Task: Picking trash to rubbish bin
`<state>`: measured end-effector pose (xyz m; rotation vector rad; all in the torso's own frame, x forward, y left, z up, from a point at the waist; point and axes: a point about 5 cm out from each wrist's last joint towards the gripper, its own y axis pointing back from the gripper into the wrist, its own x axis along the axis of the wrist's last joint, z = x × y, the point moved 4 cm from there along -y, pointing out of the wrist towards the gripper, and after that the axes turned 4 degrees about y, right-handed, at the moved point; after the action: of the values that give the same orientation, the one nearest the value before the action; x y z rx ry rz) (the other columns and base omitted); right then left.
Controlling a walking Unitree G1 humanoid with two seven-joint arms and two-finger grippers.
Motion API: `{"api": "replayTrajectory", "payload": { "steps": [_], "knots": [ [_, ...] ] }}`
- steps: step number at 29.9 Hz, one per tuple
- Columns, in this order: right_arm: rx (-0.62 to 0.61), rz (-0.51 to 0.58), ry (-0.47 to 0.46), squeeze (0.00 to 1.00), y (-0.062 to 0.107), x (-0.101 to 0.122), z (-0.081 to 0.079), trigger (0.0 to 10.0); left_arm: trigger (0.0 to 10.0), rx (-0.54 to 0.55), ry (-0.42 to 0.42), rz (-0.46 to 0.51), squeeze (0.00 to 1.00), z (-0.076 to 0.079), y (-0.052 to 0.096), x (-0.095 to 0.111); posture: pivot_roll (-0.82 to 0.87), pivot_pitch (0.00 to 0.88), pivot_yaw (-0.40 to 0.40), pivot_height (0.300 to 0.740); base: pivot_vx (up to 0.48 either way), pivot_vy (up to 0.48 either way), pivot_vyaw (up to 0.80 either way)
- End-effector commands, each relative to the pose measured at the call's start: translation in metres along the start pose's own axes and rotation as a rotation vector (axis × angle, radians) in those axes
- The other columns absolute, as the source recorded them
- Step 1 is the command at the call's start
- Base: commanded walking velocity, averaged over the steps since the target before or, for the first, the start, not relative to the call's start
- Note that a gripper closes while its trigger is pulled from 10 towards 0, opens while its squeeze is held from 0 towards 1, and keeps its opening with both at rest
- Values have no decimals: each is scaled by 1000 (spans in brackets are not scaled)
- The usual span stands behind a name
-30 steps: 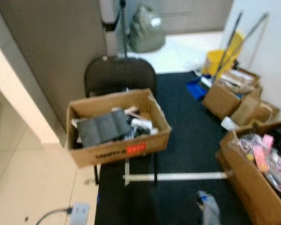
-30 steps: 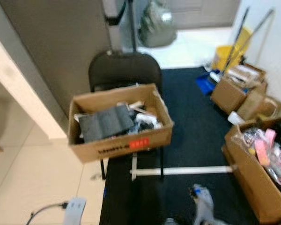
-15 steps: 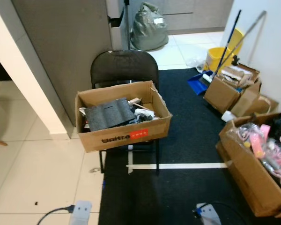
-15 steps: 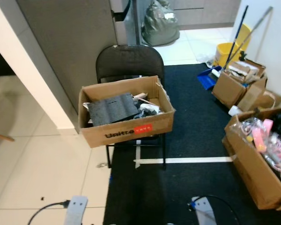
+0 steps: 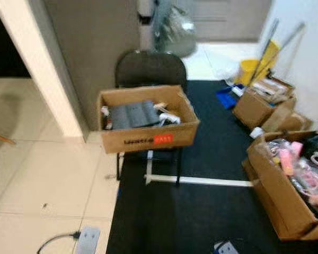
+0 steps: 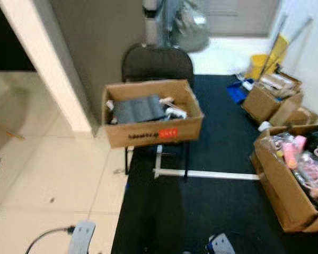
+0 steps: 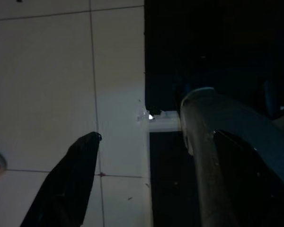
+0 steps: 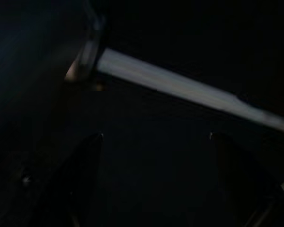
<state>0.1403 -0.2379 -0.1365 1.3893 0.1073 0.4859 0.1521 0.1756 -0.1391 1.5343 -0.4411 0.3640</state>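
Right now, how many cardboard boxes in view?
4. One on the black chair: the labelled box. One at the right edge full of pink items. Two by the right wall near the yellow bucket: and. Others may be hidden.

I see pale beige floor tiles (image 5: 42, 174) on the left and a black carpet (image 5: 201, 211) with a white tape line (image 5: 201, 181) on the right. A dark folding chair (image 5: 150, 69) stands against a grey-brown partition wall (image 5: 90, 42), beside a cream door frame (image 5: 37, 63). A white wall (image 5: 307, 53) rises at right. Beyond, the tiles are brightly lit.
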Motion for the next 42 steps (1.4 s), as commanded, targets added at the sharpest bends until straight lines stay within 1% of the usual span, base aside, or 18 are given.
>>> {"api": "replayTrajectory", "payload": {
  "steps": [1, 11, 23, 24, 25, 35, 42],
  "knots": [
    [11, -24, 2, 0, -1, -9, -7, 10000, 10000, -5, -9, -81, 0, 1, 4, -23, -39, 52, 24, 740, -337, 0, 0],
    [11, -38, 31, 0, -1, -14, -10, 10000, 10000, -8, -17, -80, 0, 1, 3, -22, -49, 53, 30, 740, -336, 0, 0],
    [9, -46, 79, 0, -1, -14, -8, 10000, 10000, -13, -19, -85, 0, 3, 4, -23, -53, 49, 20, 740, -337, 0, 0],
    [16, -55, 104, 0, -1, -14, -8, 10000, 10000, -13, -20, -83, 0, 3, 3, -22, -53, 45, 17, 740, -334, 0, -756],
    [14, -60, 107, 0, -1, -14, -8, 10000, 10000, -13, -20, -82, 0, 3, 3, -22, -53, 44, 15, 740, -326, 0, -756],
    [-19, -63, 111, 0, 0, -15, -1, 10000, 10000, -14, -21, -72, 0, 3, 2, -18, -54, 33, 14, 740, -318, 0, -756],
    [-24, -71, 111, 0, 0, -17, 0, 10000, 10000, -13, -19, -71, 0, 3, 2, -18, -54, 37, 16, 740, 0, 0, -756]
  ]
}}
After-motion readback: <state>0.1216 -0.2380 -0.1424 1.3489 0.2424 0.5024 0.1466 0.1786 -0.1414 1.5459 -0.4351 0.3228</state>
